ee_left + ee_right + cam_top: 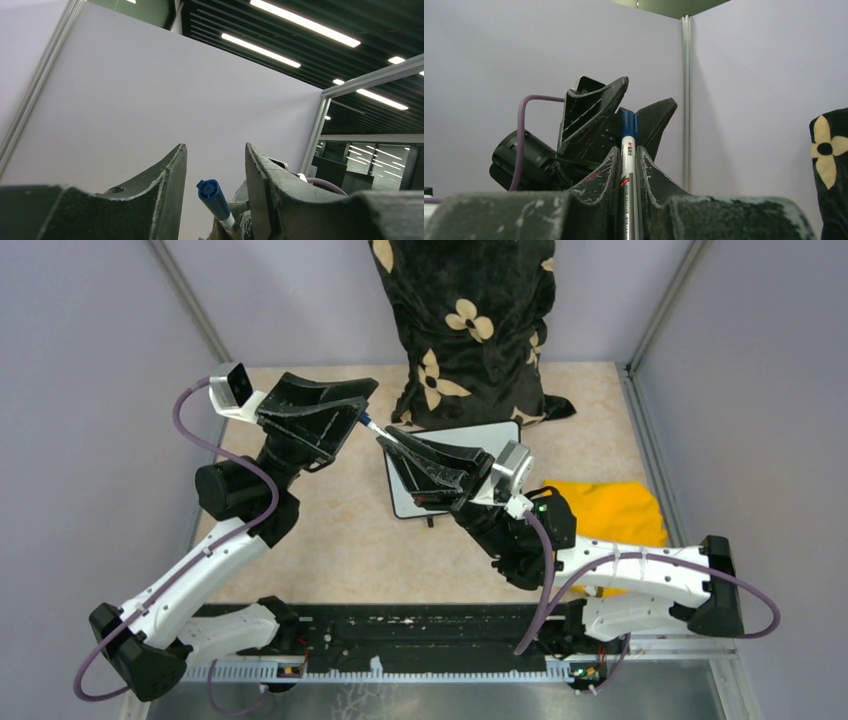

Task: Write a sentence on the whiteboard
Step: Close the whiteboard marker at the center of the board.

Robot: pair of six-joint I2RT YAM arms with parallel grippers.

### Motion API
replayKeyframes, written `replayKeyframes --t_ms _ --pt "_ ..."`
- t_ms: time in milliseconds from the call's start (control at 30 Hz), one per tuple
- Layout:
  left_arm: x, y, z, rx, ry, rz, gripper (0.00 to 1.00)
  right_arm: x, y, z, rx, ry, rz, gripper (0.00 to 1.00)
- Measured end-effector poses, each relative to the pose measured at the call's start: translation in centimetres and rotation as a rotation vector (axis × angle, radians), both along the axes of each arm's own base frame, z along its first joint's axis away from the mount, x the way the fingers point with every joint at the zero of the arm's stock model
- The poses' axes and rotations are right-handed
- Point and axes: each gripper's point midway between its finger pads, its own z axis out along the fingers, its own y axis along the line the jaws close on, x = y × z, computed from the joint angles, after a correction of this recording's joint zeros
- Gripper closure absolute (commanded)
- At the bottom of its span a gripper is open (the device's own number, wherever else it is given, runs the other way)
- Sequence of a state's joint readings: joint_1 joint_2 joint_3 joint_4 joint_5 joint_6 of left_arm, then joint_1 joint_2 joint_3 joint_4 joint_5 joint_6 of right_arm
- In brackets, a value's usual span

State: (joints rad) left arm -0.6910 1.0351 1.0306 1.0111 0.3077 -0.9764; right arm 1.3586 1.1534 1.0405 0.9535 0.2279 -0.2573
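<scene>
Probably robot lab: grey partition walls [150, 100], slatted ceiling strip lights [260, 50].

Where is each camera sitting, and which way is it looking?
Top: high behind the arms, looking down at table and whiteboard; both arms show.
Left wrist: on the left arm, tilted up at wall and ceiling lights; left tool shows.
Right wrist: on the right arm, facing a wall; right tool, shut on the marker, shows.
Shared: both wrist views show the marker's blue cap.

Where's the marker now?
Top view, centre: the marker is clamped in the right gripper above the whiteboard, its blue cap between the left gripper's open fingers.
</scene>
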Motion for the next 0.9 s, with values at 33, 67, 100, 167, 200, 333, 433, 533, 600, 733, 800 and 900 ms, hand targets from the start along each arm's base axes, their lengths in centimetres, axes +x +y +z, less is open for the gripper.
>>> replayKeyframes --t_ms 33,67,100,167,200,333,433,533,600,733,800,900 --pt "0.0 0.0 0.0 -0.002 0.000 -0.003 0.52 0.1 -0.2 0.0 0.004 0.002 -0.004 1.00" --pt "0.0 0.0 -0.1 -0.002 0.001 -0.007 0.53 0.1 -0.4 0.2 0.010 0.002 -0.007 1.00" --pt "0.0 -0.1 -0.1 -0.002 0.001 -0.011 0.53 0.1 -0.6 0.2 0.015 0.003 -0.010 1.00" --pt "0.0 -0.2 -0.2 0.000 0.004 -0.020 0.56 0.1 -1.1 0.6 0.036 0.002 -0.015 1.00" --pt "0.0 -0.3 -0.2 0.001 0.005 -0.024 0.59 0.1 -1.2 0.8 0.042 0.001 -0.017 1.00" --pt "0.0 -0.6 -0.4 0.007 0.013 -0.049 0.76 0.2 -1.9 1.3 0.068 0.002 -0.029 1.00" --pt "-0.1 -0.8 -0.5 0.004 0.012 -0.074 0.89 0.3 -2.1 1.2 0.069 0.005 -0.040 1.00" --pt "-0.4 -0.8 -0.4 -0.005 0.019 -0.105 1.00 0.3 -2.2 1.2 0.071 0.003 -0.041 1.00" --pt "-0.5 -0.8 -0.3 -0.010 0.025 -0.123 1.00 0.3 -2.2 1.3 0.072 0.001 -0.041 1.00" --pt "-0.4 -1.2 -0.2 0.000 0.038 -0.154 1.00 0.4 -2.4 1.4 0.079 0.003 -0.050 1.00" --pt "-0.4 -1.7 0.1 0.010 0.036 -0.178 1.00 0.4 -2.7 1.6 0.093 0.002 -0.057 1.00" --pt "0.0 -2.3 0.3 0.013 0.043 -0.215 1.00 0.7 -3.2 1.9 0.115 0.006 -0.076 1.00"
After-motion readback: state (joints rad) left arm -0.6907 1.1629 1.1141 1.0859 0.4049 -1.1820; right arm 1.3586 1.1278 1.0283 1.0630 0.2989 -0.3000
